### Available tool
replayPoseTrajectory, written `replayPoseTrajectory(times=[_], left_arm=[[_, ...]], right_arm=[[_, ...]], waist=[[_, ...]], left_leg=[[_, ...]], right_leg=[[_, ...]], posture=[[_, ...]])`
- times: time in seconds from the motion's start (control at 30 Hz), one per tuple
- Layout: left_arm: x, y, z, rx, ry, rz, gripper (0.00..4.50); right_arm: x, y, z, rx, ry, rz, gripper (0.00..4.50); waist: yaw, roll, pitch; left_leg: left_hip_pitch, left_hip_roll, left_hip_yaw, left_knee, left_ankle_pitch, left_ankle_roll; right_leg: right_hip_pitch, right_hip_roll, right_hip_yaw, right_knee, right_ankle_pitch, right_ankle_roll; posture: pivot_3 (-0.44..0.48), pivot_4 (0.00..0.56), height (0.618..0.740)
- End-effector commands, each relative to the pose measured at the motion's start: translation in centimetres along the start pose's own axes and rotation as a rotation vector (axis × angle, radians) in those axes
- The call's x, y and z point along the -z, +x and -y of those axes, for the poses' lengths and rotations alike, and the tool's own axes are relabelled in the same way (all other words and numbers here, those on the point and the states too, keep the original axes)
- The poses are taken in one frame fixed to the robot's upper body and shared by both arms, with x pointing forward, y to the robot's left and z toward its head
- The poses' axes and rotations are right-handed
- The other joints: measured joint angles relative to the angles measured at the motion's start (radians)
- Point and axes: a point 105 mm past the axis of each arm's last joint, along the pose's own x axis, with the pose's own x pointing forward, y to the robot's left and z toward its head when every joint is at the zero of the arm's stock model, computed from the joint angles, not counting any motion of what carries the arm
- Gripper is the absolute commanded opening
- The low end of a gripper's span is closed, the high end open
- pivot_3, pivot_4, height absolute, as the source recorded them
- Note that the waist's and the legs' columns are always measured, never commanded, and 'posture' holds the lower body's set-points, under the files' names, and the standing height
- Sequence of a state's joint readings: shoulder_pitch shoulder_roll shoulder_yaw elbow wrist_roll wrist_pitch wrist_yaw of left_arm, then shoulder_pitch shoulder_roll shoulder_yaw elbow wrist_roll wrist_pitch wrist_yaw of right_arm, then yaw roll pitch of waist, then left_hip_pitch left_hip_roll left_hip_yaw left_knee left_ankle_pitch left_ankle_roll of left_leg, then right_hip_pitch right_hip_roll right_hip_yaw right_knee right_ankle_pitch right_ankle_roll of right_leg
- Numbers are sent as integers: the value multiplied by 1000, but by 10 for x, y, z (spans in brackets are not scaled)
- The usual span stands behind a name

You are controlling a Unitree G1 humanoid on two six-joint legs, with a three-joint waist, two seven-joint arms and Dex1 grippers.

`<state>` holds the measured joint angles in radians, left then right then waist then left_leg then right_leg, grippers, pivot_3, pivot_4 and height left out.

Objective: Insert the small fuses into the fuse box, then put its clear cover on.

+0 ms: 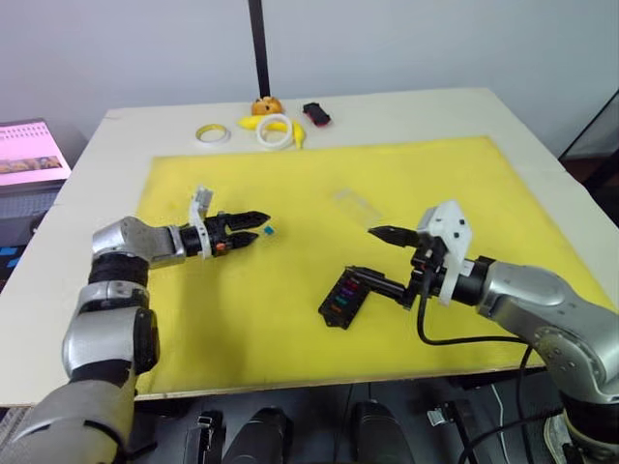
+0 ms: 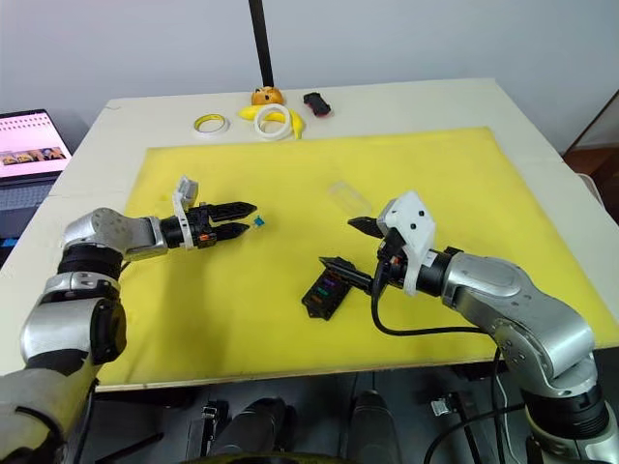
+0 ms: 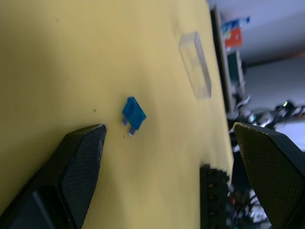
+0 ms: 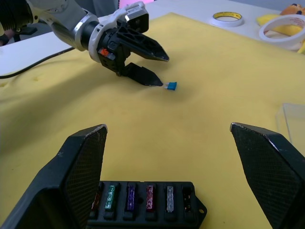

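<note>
One small teal fuse [image 1: 268, 231] lies loose on the yellow mat, just beyond the tips of my left gripper [image 1: 262, 227], which is open and holds nothing. In the left wrist view the fuse [image 3: 133, 114] lies flat between the spread fingers. The black fuse box [image 1: 343, 297] sits near the mat's front middle with several coloured fuses [image 4: 129, 196] in one row of slots. My right gripper [image 1: 362, 251] hovers open just over the box's far end. The clear cover [image 1: 353, 203] lies on the mat behind the box, apart from both grippers.
At the table's back stand two tape rings [image 1: 275, 130], a yellow banana [image 1: 250, 122], an orange toy [image 1: 266, 104] and a small black-and-red gadget [image 1: 316, 114]. A black pole [image 1: 259, 48] rises behind them. A laptop [image 1: 32, 153] sits off the table's left side.
</note>
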<state>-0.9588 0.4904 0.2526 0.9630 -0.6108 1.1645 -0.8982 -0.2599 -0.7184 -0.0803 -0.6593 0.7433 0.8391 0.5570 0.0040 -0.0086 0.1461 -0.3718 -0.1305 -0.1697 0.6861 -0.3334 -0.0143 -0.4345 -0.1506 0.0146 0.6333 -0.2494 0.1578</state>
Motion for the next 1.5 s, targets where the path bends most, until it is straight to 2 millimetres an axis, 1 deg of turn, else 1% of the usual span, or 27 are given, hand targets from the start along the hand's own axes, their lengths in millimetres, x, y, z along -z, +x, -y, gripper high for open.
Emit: replayPoseTrajectory(times=[0.03,0.1,0.2,0.47,0.6,0.67,0.77,0.87,0.93,1.0,1.3,1.4,1.47,1.5], left_arm=[[1,4,5,28,-3,-15,4500],[6,8,10,54,-15,-45,4500],[12,14,10,59,-17,-75,4500],[11,23,11,55,-9,-72,4500],[10,27,5,39,-13,-37,4500],[12,29,4,45,-35,-35,4500],[15,33,5,51,-12,-46,4500],[14,34,5,54,-6,-34,4500],[12,34,6,60,-13,-20,3948],[11,33,5,50,-19,-16,3181],[12,33,3,32,-9,-18,3181],[12,34,0,13,52,-27,3181],[16,34,-3,0,73,-52,2630],[17,34,-3,0,70,-58,2277]], right_arm=[[-8,0,4,13,-37,27,4392],[-8,1,5,18,-39,25,4392],[-7,1,5,18,-40,21,4392],[-4,-1,3,19,-41,5,4392],[-4,-3,3,29,-44,0,4392],[-4,-4,4,37,-45,-1,4392],[-4,-6,5,43,-49,-5,4392],[-6,-6,6,46,-46,-1,4392],[-6,-7,6,49,-46,-2,4500],[-6,-8,7,53,-47,-4,4500],[0,-8,11,74,-60,-30,4500],[1,-8,12,77,-78,-42,4500],[4,-10,10,65,-90,-60,4500],[6,-10,9,56,-92,-67,4500]], waist=[[2,0,0],[3,0,0],[8,0,0],[11,0,0],[12,0,0],[13,0,0],[14,0,0],[16,0,0],[18,0,0],[19,0,0],[11,0,0],[11,0,0],[11,0,0],[11,0,0]], left_leg=[[0,0,0,0,0,0],[0,0,0,0,0,0],[0,-1,0,0,0,0],[0,-2,-1,1,0,0],[0,-2,-1,1,0,0],[0,-2,-2,2,0,0],[0,-2,-2,3,0,0],[0,-3,-3,3,0,0],[0,-3,-3,4,0,0],[-1,-3,-3,4,0,0],[-1,-2,-3,4,0,0],[-1,-2,-3,4,0,0],[-1,-2,-3,4,0,0],[-1,-3,-3,4,0,0]], right_leg=[[0,0,0,0,0,0],[0,0,0,0,0,0],[0,0,0,1,0,0],[0,-1,0,0,0,0],[1,-1,0,1,0,0],[2,-1,0,0,0,0],[2,-1,-1,1,0,0],[3,-1,-1,1,0,0],[3,-1,-1,1,0,0],[3,-1,-1,0,0,0],[2,-1,-1,1,0,0],[2,-1,-1,1,0,0],[2,-1,-1,1,0,0],[2,-1,-1,1,0,0]], posture=[[0,150,740],[0,150,740],[0,150,740],[0,150,740],[0,150,740],[0,150,740],[0,150,740],[0,150,740],[0,150,740],[0,150,740],[0,150,740],[0,150,740],[0,150,740],[0,150,740]])
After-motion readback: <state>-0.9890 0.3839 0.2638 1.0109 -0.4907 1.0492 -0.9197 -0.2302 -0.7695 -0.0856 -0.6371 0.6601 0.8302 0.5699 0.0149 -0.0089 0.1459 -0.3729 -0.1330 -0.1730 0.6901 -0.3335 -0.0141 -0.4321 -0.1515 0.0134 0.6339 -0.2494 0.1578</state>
